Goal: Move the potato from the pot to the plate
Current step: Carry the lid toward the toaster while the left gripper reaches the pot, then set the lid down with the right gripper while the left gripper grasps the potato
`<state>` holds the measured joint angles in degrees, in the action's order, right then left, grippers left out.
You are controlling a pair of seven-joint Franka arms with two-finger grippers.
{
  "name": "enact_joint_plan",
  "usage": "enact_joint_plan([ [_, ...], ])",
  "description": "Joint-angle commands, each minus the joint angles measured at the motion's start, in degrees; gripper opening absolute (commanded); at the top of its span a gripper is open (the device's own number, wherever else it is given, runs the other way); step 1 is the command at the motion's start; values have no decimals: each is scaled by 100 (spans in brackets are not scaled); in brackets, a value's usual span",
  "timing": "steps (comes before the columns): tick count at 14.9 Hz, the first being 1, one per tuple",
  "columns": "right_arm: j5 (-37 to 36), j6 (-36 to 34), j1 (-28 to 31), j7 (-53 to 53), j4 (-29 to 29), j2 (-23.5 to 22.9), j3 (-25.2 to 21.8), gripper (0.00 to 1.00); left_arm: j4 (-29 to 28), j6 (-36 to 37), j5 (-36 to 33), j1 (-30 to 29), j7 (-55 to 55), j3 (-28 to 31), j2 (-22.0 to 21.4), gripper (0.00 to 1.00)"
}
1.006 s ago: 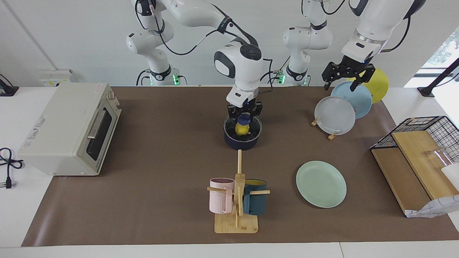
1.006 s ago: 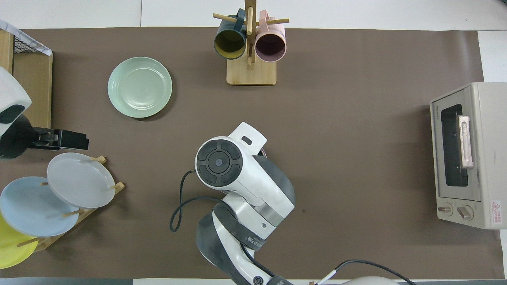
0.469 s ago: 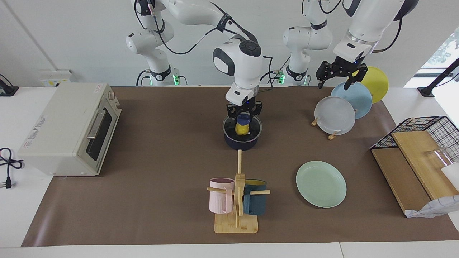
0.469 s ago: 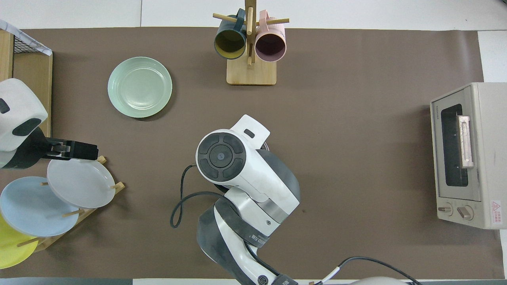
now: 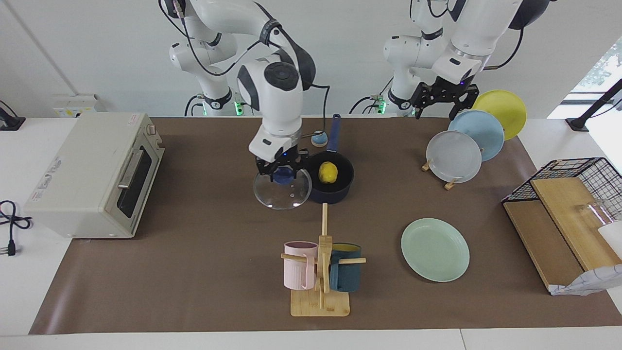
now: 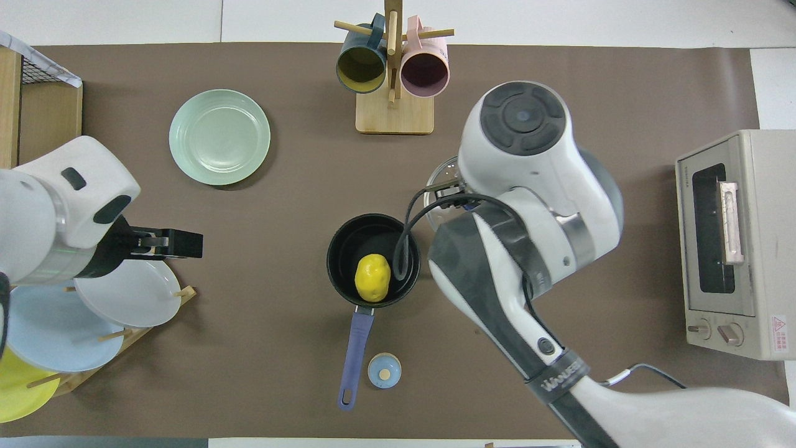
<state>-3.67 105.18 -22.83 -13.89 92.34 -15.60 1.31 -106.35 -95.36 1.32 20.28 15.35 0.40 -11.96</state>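
- My right claw (image 5: 282,171) is clenched on the blue knob of the glass lid (image 5: 283,190), holding it just beside the pot (image 5: 331,181), toward the right arm's end of the surface (image 5: 204,272); whether the lid's rim touches the surface I cannot tell.
- My left claw (image 5: 441,104) hangs released, fingers spread, above the plate rack (image 5: 437,175) with its grey, light blue and yellow plates, and carries nothing.
- The potato (image 6: 372,277) lies in the uncovered pot, on the side nearer the handle, its long axis roughly along the pot's handle (image 6: 354,348), which points toward the robots.
- The coming move turns on this: the potato sits between my two claws, the mint-green plate (image 5: 435,249) lies toward the left arm's end and farther from the robots than the pot, and only my left claw is free. I judge the left arm the likelier one to fetch it.
- A small blue round piece (image 6: 384,371) lies beside the handle's end.
- The mug tree (image 5: 321,272) with a pink mug and a dark teal mug stands farther from the robots than the pot; I judge it no obstacle.
- The toaster oven (image 5: 95,174) sits well apart.
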Motion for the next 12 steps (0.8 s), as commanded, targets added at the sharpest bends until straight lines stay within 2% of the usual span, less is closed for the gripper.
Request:
enact_joint_plan([
  [1,-3,11,795,1129,730,513,80,42,-605,-710,35,694,1071,48,-78,100],
  [3,15,64,1314,1825,1056,611,80,42,-852,-1324,35,1143,1853,48,158,100],
  [5,15,326,1632,2353,1434,734,71,42,-861,-1913,35,1504,2653,48,596,100],
  [9,15,1556,2133,3119,2594,1076,80,43,-808,-2854,-88,1918,3341,66,1651,100],
  [12,15,1961,2187,3155,3060,1217,71,43,-817,-3094,-123,1945,3492,48,1855,100],
])
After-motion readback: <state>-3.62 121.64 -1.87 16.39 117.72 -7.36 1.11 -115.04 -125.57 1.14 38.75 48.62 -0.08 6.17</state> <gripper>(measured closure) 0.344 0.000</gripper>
